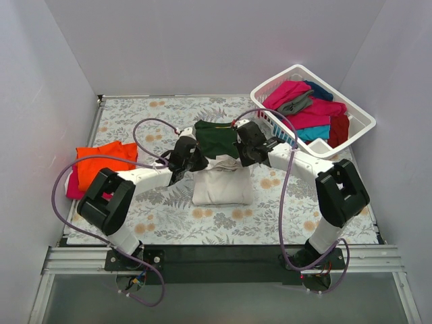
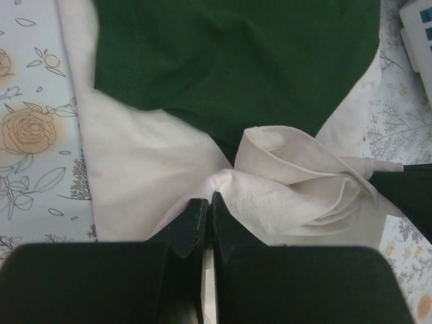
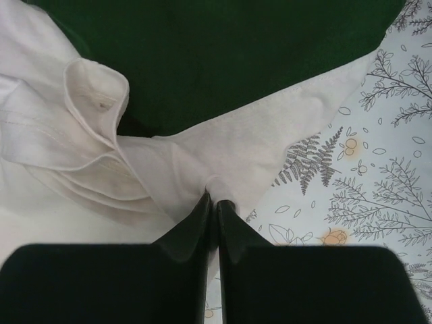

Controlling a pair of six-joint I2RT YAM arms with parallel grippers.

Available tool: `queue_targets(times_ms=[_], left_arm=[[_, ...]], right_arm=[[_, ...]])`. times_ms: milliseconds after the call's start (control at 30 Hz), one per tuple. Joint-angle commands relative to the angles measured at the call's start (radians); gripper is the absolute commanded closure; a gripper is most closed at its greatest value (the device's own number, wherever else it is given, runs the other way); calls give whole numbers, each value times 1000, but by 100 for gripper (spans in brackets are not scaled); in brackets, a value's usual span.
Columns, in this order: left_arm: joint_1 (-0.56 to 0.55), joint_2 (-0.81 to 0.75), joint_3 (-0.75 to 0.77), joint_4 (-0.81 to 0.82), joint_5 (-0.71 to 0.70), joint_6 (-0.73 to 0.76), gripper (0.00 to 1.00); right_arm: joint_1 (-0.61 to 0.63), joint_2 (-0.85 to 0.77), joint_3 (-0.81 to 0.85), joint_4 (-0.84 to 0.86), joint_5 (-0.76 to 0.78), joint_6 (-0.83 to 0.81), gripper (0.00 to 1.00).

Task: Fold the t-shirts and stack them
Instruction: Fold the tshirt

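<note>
1. The mid shirt (image 1: pixel 221 187) lies on the desk (image 1: pixel 283 216) at the centre of the frame.
2. The left gripper (image 1: pixel 197 162) sits at that shirt's left side and the right gripper (image 1: pixel 240 154) at its right side. Some of the shirt's white cloth is bunched between them.
3. Each gripper's jaws meet on a fold of the mid shirt.
4. The left pile (image 1: pixel 101 165) lies at the desk's left edge, well apart from the mid shirt, one shirt on another.
5. The basket (image 1: pixel 290 73) stands on the desk at the upper right of the frame, set askew to the desk's edges.
6. The heap (image 1: pixel 307 111) lies in the basket.
7. The right arm's forearm runs just below the basket's lower-left wall.
</note>
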State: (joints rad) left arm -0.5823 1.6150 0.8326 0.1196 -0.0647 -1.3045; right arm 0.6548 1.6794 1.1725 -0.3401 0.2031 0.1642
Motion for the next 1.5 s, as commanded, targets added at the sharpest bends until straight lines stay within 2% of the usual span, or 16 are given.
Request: queue_targets(times_ms=[0, 33, 67, 100, 133, 167, 200, 233, 333, 433, 567, 667, 833, 1100, 1267, 1467], left_arm=[[35, 2, 63, -32, -35, 5, 100], [44, 0, 77, -43, -41, -1, 92], [59, -6, 104, -76, -73, -6, 79], [65, -21, 121, -93, -93, -7, 70], [71, -32, 134, -109, -115, -6, 46], [78, -47, 152, -141, -154, -4, 38], [81, -79, 155, -147, -167, -1, 32], [81, -98, 154, -150, -175, 4, 23], [75, -177, 99, -127, -143, 5, 21], [38, -239, 7, -77, -93, -10, 20], [-66, -282, -110, -35, -86, -38, 20], [-96, -314, -200, -35, -81, -85, 20], [-116, -437, -346, -51, -109, -122, 20], [-136, -572, -498, -72, -72, -144, 21], [-137, -555, -530, -75, -78, -170, 25], [-137, -497, -532, -61, -92, -182, 30]], right_arm=[[-24, 16, 91, 29, 2, -14, 97], [-30, 11, 102, 26, 2, -14, 91], [-32, 8, 113, 24, 7, -11, 72], [-34, -15, 127, 15, 22, -8, 63], [-34, -30, 142, 10, 33, -5, 54], [-34, -50, 144, 7, 51, -3, 43], [-34, -100, 139, 9, 62, -2, 40], [-34, -130, 119, 9, 68, 0, 38], [-34, -228, 35, 45, 35, 4, 34], [-32, -282, -40, 107, -114, 18, 34], [-27, -255, -126, 187, -344, 41, 35], [-8, -179, -116, 181, -373, 54, 38], [52, -220, -241, 184, -271, 92, 38], [95, -512, -509, 188, -159, 178, 35], [95, -619, -640, 193, -117, 225, 34], [94, -606, -665, 223, -84, 219, 37]])
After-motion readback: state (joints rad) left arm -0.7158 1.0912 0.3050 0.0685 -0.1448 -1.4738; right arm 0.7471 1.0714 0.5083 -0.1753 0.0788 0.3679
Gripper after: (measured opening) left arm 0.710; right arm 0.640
